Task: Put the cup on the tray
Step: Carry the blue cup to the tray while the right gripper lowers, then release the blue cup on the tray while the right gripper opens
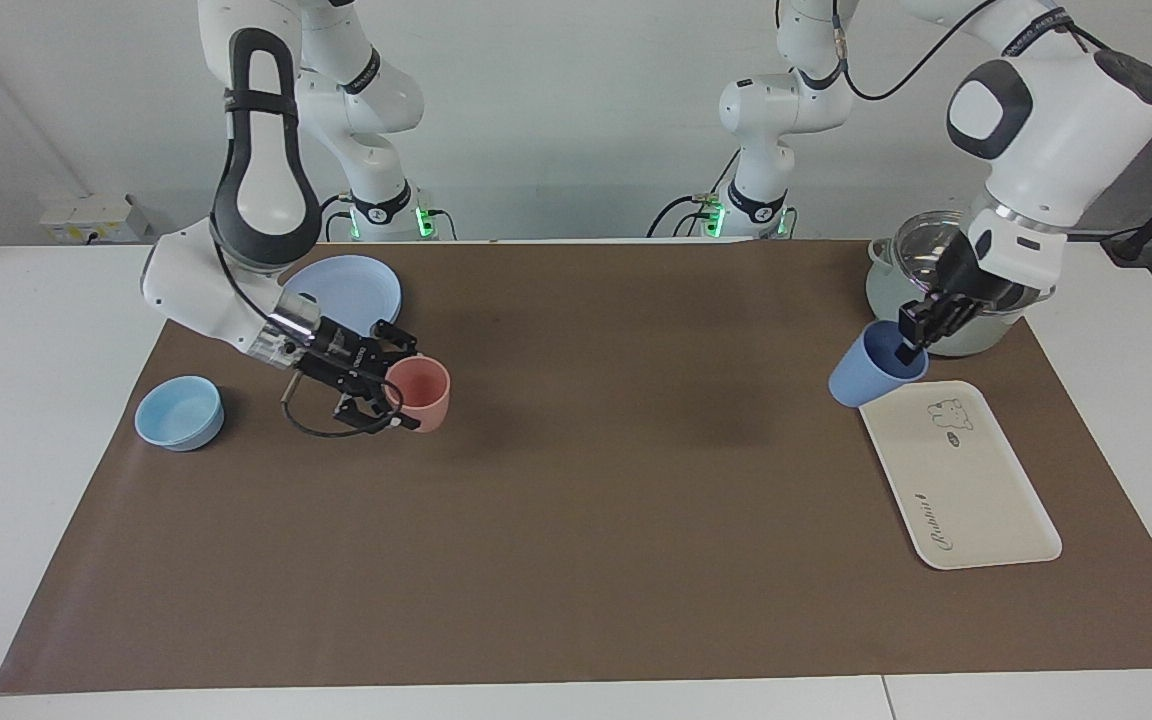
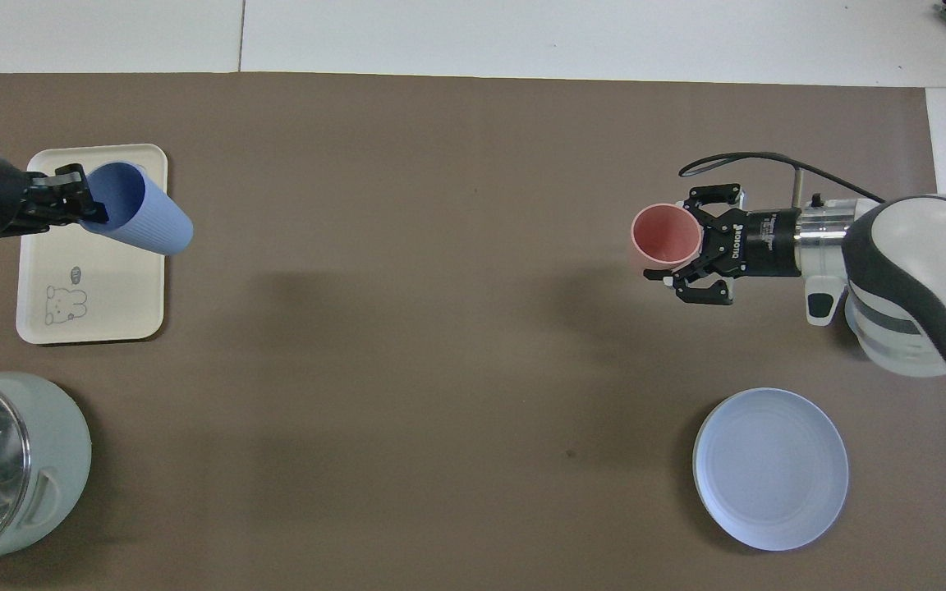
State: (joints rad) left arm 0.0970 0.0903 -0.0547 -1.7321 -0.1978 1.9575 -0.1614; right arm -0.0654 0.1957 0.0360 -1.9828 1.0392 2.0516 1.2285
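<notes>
The left end effector (image 1: 911,340) grips the periwinkle-blue plastic tumbler (image 1: 871,366) by its rim, tilted above the cream-white rectangular tray (image 1: 971,500); lowering and release remain.

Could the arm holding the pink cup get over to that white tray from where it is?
Probably not easily. The right gripper holds the pink cup near the right arm's end of the table, while the tray lies at the left arm's end, where the left gripper already holds the blue cup.

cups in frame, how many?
2. The blue cup hangs tilted in the left gripper at the tray edge; the pink cup is in the right gripper.
</notes>
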